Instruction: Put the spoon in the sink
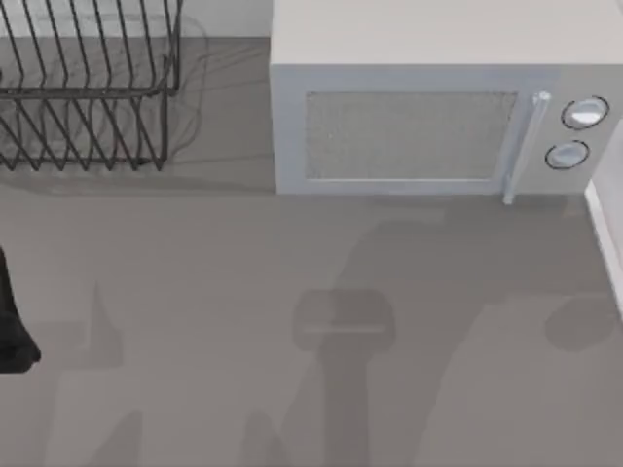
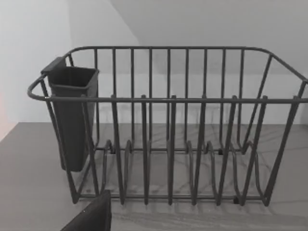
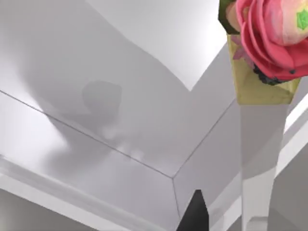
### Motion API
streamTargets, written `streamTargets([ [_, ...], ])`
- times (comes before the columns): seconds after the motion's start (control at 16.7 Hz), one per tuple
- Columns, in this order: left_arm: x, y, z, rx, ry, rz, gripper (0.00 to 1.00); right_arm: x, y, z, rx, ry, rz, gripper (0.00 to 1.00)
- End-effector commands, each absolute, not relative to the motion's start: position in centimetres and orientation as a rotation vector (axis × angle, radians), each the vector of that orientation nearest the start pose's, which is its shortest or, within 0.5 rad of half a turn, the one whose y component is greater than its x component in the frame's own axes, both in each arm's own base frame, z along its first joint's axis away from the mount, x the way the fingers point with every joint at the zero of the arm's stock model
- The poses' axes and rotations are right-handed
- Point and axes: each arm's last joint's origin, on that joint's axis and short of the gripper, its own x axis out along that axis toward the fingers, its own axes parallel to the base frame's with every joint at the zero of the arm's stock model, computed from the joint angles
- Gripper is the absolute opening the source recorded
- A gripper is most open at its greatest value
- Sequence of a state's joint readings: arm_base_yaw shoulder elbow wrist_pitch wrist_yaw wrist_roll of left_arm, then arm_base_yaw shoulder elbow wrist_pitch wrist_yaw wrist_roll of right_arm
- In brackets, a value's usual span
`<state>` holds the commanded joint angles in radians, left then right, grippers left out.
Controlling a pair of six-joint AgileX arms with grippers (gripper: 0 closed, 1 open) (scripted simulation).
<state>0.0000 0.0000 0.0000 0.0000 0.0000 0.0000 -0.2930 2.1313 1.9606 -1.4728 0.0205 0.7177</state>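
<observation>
The spoon and the sink are out of view. A black part of my left arm (image 1: 12,331) pokes in at the table's left edge, well in front of the dish rack (image 1: 83,88). A dark piece of my left gripper (image 2: 91,216) faces the wire dish rack (image 2: 168,125), apart from it. A dark tip of my right gripper (image 3: 195,211) points at white box-like surfaces (image 3: 120,110), with a pink flower in a yellow pot (image 3: 269,43) beyond.
A white microwave (image 1: 419,126) stands at the back, door shut, handle (image 1: 521,146) on its right. The rack holds a dark utensil cup (image 2: 72,115) on one end. A pale raised edge (image 1: 605,233) runs along the right border. Arm shadows fall on the grey tabletop (image 1: 214,292).
</observation>
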Motion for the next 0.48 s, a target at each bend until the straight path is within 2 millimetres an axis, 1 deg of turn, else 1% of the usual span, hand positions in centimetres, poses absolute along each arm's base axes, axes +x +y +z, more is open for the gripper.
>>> streamTargets([
  [0.12,10.6,-0.1,16.0,0.000,0.000,0.000,1.00,42.7,-11.1,23.9,0.762,1.479,-0.810,0.00],
  [0.24,10.6,-0.1,16.0,0.000,0.000,0.000,1.00,45.3,-10.5,23.4,0.762,1.460,-0.802,0.00],
  [0.36,10.6,-0.1,16.0,0.000,0.000,0.000,1.00,47.2,-9.7,22.6,0.762,1.442,-0.792,0.00],
  [0.48,10.6,-0.1,16.0,0.000,0.000,0.000,1.00,48.5,-8.9,21.7,0.760,1.429,-0.782,0.00],
])
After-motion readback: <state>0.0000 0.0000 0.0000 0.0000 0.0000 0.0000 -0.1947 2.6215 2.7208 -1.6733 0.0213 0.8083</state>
